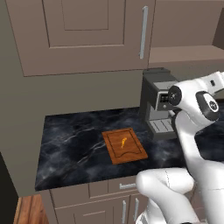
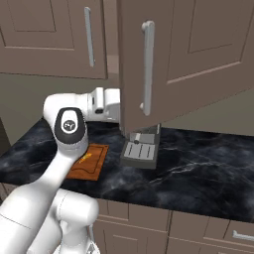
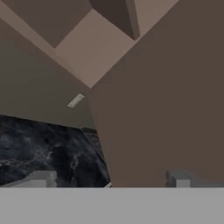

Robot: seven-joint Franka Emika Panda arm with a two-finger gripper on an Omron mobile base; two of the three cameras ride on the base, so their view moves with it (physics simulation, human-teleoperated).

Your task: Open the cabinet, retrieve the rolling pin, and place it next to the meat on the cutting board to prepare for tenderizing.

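Left base view: cabinet (image 1: 83, 35) fills the upper left and top, its left door shut, long silver bar handle (image 1: 143, 33) at upper centre-right. To the right of that handle an open shelf interior shows, tan.

Below, black marbled tabletop (image 1: 74, 144) across the middle. Cutting board (image 1: 124, 145) lies flat at centre, reddish-brown; the meat (image 1: 124, 142), a tiny orange strip, sits on it near the middle. Grey coffee machine (image 1: 156, 105) stands right of the board, against the wall. White arm rises from the lower right and bends in front of the machine.

Right base view: board (image 2: 94, 161) at left centre, partly behind the arm's elbow, meat (image 2: 85, 158) on it. The right cabinet door (image 2: 183, 54) is swung open toward the camera and covers the upper right; the forearm goes behind its edge. Machine's drip tray pokes out under the door.

Hand view: gripper (image 3: 109, 183) released, fingertips spread wide at the bottom, nothing between them. Open door panel fills the right, cabinet underside upper left, tabletop lower left.

Rolling pin: cannot tell where, not visible in these frames.
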